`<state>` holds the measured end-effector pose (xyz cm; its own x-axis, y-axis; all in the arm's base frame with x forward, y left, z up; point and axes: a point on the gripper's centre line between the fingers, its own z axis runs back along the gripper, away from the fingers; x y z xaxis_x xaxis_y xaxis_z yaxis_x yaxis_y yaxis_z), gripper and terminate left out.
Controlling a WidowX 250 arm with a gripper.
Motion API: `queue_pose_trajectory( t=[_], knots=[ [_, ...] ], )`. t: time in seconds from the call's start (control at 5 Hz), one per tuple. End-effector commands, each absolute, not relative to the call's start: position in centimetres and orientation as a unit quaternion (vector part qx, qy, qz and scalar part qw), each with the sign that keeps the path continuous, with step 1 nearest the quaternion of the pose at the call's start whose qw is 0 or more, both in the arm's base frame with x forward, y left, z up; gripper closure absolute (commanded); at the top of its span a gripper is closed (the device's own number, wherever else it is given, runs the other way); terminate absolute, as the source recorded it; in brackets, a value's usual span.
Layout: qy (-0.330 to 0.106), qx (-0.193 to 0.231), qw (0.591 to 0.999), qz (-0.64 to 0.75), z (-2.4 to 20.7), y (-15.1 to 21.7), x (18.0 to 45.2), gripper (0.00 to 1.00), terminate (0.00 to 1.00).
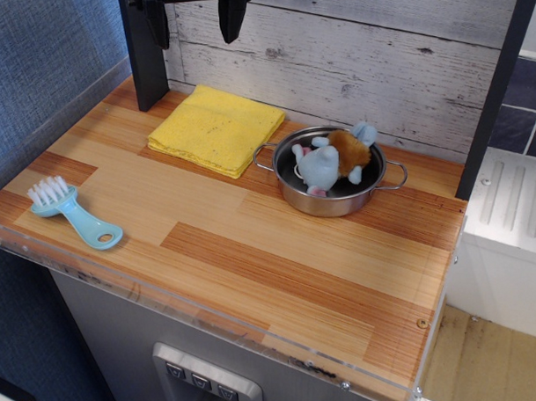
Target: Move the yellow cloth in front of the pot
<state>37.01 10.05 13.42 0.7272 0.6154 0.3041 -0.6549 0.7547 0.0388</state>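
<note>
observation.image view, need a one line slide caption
Yellow cloth lies left of the pot holding a plush toy; tool open above.

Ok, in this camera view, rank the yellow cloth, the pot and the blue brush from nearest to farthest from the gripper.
1. yellow cloth, just below the gripper, at the back of the counter.
2. pot, right of the cloth, holding a plush toy.
3. blue brush, near the front left edge.

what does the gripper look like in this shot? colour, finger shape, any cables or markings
Only the lower end of the gripper shows, at the top edge. Two black fingers hang from a black crossbar; each is a short, blunt prong tapering to a rounded tip, matte, plastic-looking. No cables, labels or markings are visible. The arm itself is cropped out, so nothing more can be said about it.
</note>
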Motion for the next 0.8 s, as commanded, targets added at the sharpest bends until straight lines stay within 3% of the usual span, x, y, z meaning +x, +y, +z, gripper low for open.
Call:
queue_pose_trajectory(
  t=[0.0, 0.2, 0.6],
  knots=[
    [-0.138, 0.072, 0.927, 0.343, 13.4, 10.0, 37.0, 0.0, 0.0],
    [-0.138, 0.074, 0.922, 0.354, 11.7, 10.4, 36.3, 0.0, 0.0],
    [-0.127, 0.082, 0.927, 0.344, 8.9, 12.1, 38.3, 0.0, 0.0]
  ],
)
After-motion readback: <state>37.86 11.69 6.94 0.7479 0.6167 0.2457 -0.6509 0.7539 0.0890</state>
